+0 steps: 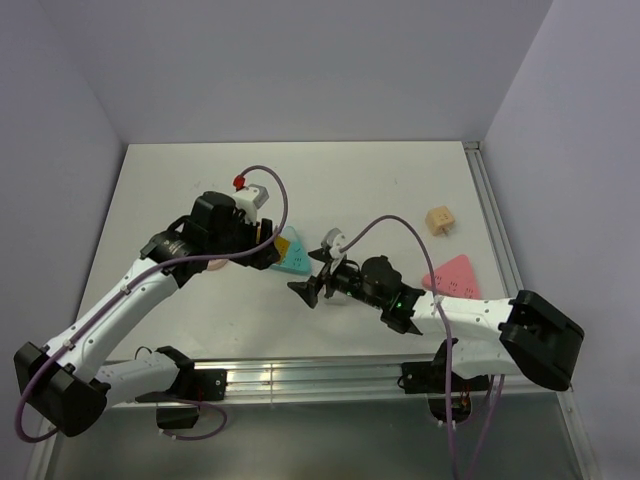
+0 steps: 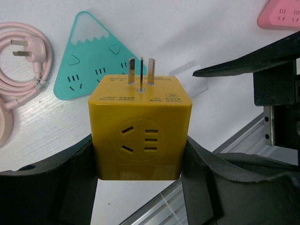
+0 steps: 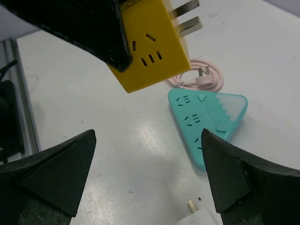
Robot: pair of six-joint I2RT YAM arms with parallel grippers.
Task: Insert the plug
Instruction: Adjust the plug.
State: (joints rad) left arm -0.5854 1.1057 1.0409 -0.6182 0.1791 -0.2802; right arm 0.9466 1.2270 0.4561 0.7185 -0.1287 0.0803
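We see the left fingers clenched on two opposite side faces of a yellow cube. They hold it in the air over the table. The cube shows socket holes on the face toward the left wrist camera. Its metal prongs point to 12 o'clock in that view, away from the camera.

The right fingers are spread wide and grasp nothing; bare table shows between them. The plug lies on the table between these fingers, at 6 o'clock in the right wrist view. Only its pale upper edge and one small metal prong show there, so we cannot tell how it is turned. In the left wrist view a pale block lies just behind the cube at 1 o'clock, close to the tip of one right finger. It may be the same plug, but we cannot be sure.

A teal triangular strip lies flat on the table with its sockets up, at 4 o'clock from the cube in the right wrist view. A coiled pink cable with a three-pin end lies just beside the strip, at 9 o'clock of it in the left wrist view. In the top view a pink triangular strip lies at 3 o'clock from the right fingers and a tan block at 2 o'clock, both well apart from the cube.
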